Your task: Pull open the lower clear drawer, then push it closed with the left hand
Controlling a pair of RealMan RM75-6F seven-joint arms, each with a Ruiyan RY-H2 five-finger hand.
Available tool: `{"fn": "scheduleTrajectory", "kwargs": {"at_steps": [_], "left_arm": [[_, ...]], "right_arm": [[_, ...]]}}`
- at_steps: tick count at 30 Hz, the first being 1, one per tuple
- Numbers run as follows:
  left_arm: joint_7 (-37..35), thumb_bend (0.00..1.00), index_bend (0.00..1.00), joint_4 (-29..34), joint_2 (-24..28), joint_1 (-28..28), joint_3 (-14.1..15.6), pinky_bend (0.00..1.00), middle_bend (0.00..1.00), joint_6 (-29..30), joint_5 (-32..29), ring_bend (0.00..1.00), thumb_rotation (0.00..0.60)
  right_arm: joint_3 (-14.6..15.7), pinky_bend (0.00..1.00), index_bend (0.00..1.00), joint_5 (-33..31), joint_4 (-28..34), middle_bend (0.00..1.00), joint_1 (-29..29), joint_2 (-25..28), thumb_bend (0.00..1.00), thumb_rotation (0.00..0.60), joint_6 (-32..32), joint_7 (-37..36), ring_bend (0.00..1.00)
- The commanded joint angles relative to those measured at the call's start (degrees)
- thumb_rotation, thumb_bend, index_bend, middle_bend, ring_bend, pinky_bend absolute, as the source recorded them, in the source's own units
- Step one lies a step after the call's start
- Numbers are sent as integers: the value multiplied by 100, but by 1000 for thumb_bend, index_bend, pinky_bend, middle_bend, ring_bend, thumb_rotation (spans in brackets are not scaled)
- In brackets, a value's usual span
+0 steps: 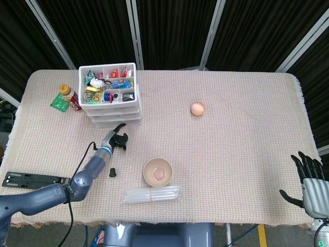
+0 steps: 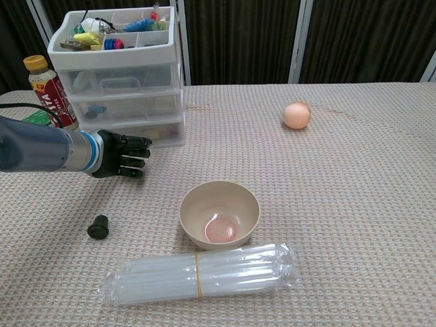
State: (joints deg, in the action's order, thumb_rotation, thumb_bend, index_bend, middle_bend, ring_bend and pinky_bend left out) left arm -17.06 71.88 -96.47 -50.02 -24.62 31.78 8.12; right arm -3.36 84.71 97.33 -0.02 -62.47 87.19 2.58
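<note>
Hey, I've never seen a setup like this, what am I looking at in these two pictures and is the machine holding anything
This is a two-armed robot with human-like hands, working at a table covered in a beige woven cloth. One picture looks down from its head, the other looks forward from its chest. Its left hand, black with spread fingers, hovers in front of the white drawer unit with clear drawers and holds nothing. Its right hand waits open at the table's edge, seen only from the head. On the cloth lie a beige bowl, a clear plastic-wrapped bundle of tubes, a small black cap and a peach-coloured ball. A brown drink bottle stands beside the drawers.
</note>
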Motion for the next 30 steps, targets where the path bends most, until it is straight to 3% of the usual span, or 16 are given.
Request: {"fn": "scheduleTrajectory", "kwargs": {"at_steps": [1, 9, 21, 30], "left_arm": [[-3, 761, 202, -9, -23, 6, 6, 687, 970, -19, 35, 896, 600], [0, 761, 225, 178, 14, 112, 70, 687, 970, 2, 223, 896, 600], [-132, 763, 229, 1263, 482, 736, 234, 687, 970, 395, 775, 896, 600], [159, 762, 215, 2206, 976, 1305, 590, 687, 968, 1145, 2032, 895, 600]], "right_arm": [[-1, 0, 91, 4, 0, 0, 1, -2, 75, 600, 3, 5, 0], [1, 0, 91, 3, 10, 0, -2, -8, 76, 600, 9, 21, 0], [3, 0, 92, 77, 8, 0, -5, -6, 75, 600, 65, 53, 0], [1, 0, 92, 93, 3, 0, -7, -15, 76, 600, 88, 81, 0]]}}
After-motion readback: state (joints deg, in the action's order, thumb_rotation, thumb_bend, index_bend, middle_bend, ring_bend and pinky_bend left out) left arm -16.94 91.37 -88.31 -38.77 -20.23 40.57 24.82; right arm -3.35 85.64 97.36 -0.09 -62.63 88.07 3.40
